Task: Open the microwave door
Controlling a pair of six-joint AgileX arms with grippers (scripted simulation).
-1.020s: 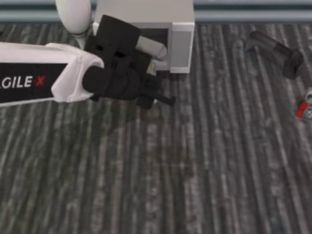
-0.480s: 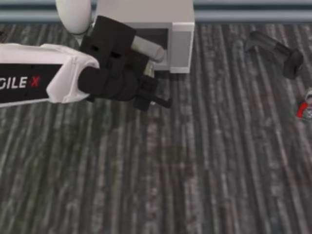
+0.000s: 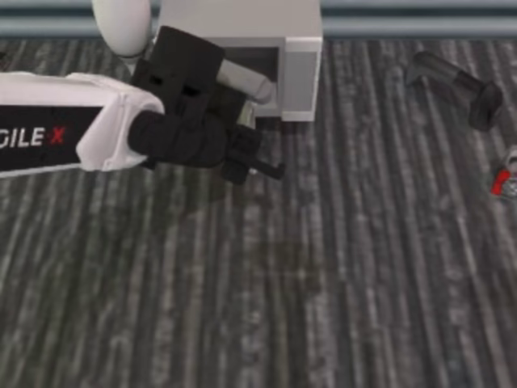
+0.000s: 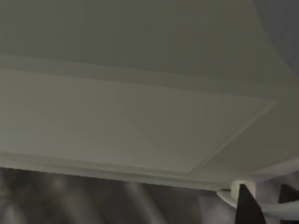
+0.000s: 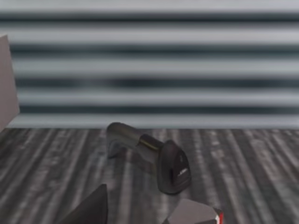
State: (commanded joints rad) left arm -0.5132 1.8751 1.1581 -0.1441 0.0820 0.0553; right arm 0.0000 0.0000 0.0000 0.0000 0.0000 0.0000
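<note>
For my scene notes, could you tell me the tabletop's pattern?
The table has dark grey and pale streaked stripes, clearest in the top view.

Even, soft light, no glare.
The left wrist view is dim; the table [image 3: 339,267] holds only faint shadows.

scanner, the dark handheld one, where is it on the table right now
In the top view the scanner lies toward the table's far right, well apart from the microwave at the back, with a small red and grey object nearest it.
</note>
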